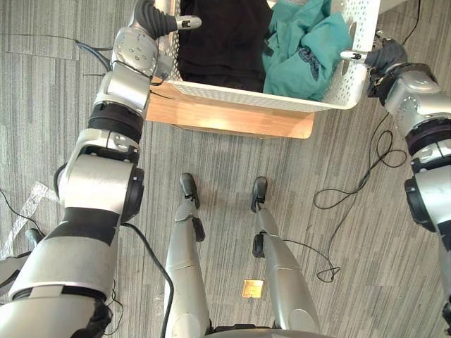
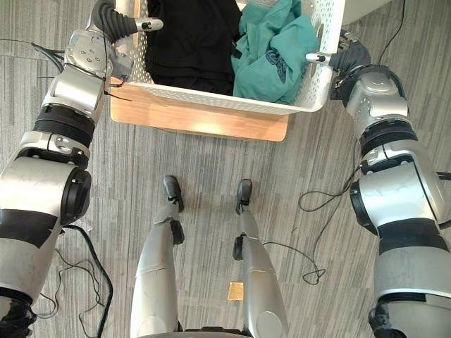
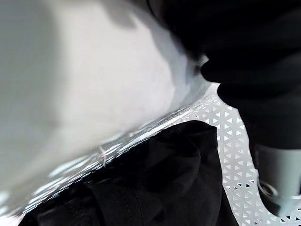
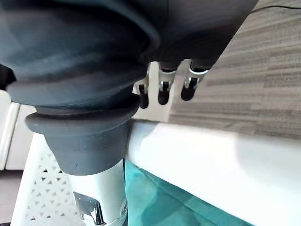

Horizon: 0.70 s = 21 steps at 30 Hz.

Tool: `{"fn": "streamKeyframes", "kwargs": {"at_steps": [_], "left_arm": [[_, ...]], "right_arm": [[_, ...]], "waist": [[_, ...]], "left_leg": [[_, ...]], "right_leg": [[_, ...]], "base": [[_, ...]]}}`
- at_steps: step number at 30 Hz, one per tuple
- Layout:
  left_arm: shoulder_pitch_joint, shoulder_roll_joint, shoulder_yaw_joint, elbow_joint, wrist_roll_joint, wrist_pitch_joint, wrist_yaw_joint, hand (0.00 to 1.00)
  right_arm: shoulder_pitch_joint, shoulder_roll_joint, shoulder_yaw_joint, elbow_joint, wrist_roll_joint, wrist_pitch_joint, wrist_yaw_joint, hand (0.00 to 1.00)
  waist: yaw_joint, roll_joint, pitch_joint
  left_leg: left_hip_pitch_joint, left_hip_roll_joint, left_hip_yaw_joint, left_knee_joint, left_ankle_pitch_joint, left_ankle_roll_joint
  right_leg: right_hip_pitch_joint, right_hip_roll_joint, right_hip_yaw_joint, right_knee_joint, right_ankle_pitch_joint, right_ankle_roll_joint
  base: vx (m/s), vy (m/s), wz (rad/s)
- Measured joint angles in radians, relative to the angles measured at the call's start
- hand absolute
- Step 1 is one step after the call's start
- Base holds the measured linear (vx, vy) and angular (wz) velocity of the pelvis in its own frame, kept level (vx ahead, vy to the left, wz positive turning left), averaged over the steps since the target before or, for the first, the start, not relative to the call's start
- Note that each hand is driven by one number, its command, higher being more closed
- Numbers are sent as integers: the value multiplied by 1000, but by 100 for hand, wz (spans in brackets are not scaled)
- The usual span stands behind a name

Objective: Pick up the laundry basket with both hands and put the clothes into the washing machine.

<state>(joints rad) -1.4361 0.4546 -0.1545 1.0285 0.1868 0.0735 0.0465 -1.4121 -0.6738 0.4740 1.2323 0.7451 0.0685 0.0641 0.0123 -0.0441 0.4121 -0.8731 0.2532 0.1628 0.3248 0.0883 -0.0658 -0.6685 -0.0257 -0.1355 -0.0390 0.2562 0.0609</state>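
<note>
One perforated white basket holds black, teal clothes.

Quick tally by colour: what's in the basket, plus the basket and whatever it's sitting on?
Black clothes heap: 1
Teal clothes heap: 1
White basket: 1
Wooden stand: 1
Total: 4
How many separate pieces are in each heap cannot be told.
</note>
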Motion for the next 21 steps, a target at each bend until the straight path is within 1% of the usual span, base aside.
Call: {"fn": "streamKeyframes", "kwargs": {"at_steps": [6, 10, 12, 14, 16, 17, 18, 19, 20, 21], "left_arm": [[-5, -17, -3, -2, -19, -1, 2, 0], [-17, -23, -14, -3, -19, -2, 3, 0], [-28, -26, -33, -3, -19, -1, 4, 0], [-34, -24, -40, -2, -19, 1, 5, 0], [-39, -21, -50, -1, -18, 3, 8, 0], [-40, -21, -55, -1, -17, 3, 10, 0], [-40, -19, -76, -1, -16, 4, 14, 100], [-42, -19, -92, -1, -7, 4, 16, 100], [-42, -19, -101, -1, 2, 4, 19, 100], [-46, -18, -118, 0, 11, 6, 21, 100]], "right_arm": [[-1, 7, -1, 2, 0, 0, -1, 0], [-1, 6, 2, 3, -14, 0, 1, 0], [-18, 5, 25, 7, -75, 1, 4, 0], [-34, 7, 43, 14, -105, 1, 4, 0], [-46, 17, 56, 22, -169, 8, 6, 0], [-47, 17, 56, 24, -173, 8, 5, 0], [-51, 18, 56, 36, -194, 9, 6, 0], [-53, 18, 56, 40, -208, 15, 4, 0], [-53, 18, 56, 40, -209, 19, 3, 100], [-53, 18, 56, 42, -209, 23, 1, 100]], "waist": [[-1, 1, -1], [-3, 4, -2], [-2, 3, -2], [-1, 4, -3], [-1, 4, -3], [1, 4, -3], [1, 5, -5], [3, 6, -6], [2, 6, -8], [3, 6, -9]], "left_leg": [[3, -15, -1, -21, 9, 3], [5, -25, -15, -53, 29, 0], [5, -27, -19, -73, 43, -1], [6, -28, -19, -83, 51, -2], [10, -29, -20, -103, 63, -6], [12, -29, -21, -108, 65, -8], [17, -31, -21, -119, 71, -10], [24, -32, -21, -132, 79, -11], [27, -34, -21, -142, 85, -11], [33, -37, -21, -156, 93, -12]], "right_leg": [[-2, -12, -5, -2, -4, 5], [-5, -15, -23, -2, -8, 1], [-10, -15, -28, -2, -8, 0], [-15, -14, -28, -1, -8, 0], [-18, -14, -30, -1, -7, 0], [-18, -13, -31, -1, -7, -1], [-18, -13, -31, -1, -8, -1], [-18, -13, -32, -1, -9, -3], [-18, -14, -34, -2, -10, -4], [-18, -14, -36, -2, -11, -6]], "base": [[-1, -26, 6], [5, -24, 13], [7, -33, 7], [2, -15, 1], [0, 0, 0], [-5, -29, 4], [-5, -28, 3], [-5, -28, 5], [-3, -27, 6], [-2, -20, 5]]}}
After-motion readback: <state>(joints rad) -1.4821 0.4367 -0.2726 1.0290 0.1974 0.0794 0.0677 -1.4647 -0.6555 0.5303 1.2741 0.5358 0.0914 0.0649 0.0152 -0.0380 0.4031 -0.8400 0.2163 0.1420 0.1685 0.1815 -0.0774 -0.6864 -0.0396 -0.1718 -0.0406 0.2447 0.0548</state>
